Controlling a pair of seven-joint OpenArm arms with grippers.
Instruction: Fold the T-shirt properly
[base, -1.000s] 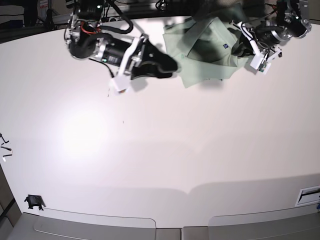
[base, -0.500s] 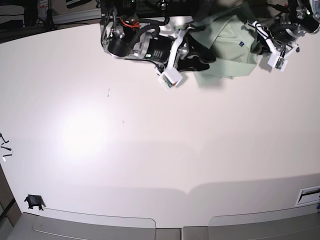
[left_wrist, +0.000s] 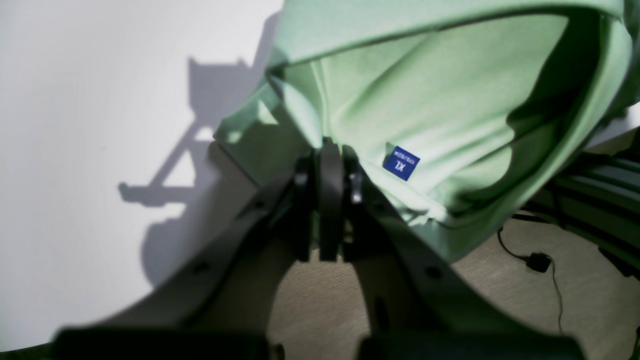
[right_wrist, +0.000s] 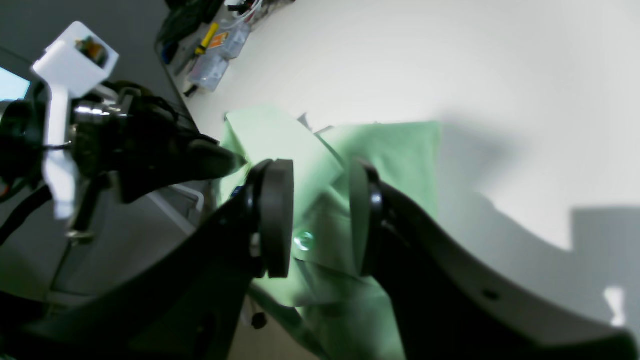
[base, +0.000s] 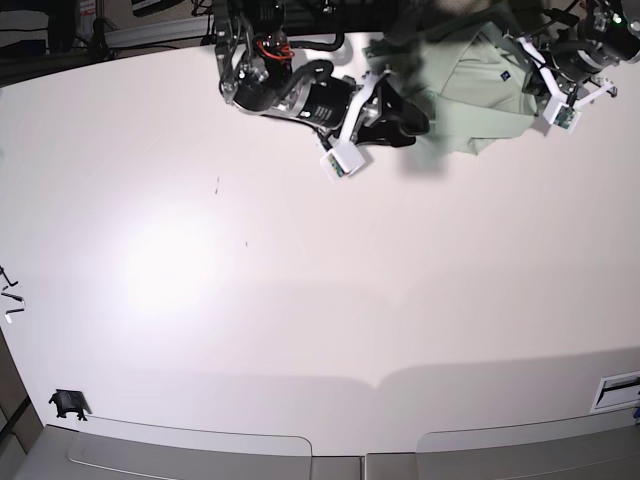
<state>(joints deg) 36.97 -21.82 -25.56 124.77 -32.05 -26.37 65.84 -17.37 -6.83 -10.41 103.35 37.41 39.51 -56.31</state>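
Right gripper (base: 418, 128) parted, its arm reaching inward, left gripper (left_wrist: 327, 200) closed, its fingertips seemingly pressed together though blurred, both arms at the far side

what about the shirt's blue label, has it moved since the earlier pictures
Yes, in the base view the label has shifted right and slightly up, farther from the dark mark on the table.

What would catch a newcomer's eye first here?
First, the pale green T-shirt, bunched at the far edge of the white table, on the base view's right side, between the two arms. Then the dark blue XL label inside it, near the middle of the left wrist view, just beyond the left gripper, its fingers shut on the cloth. Lastly the black right gripper, fingers apart over the shirt.
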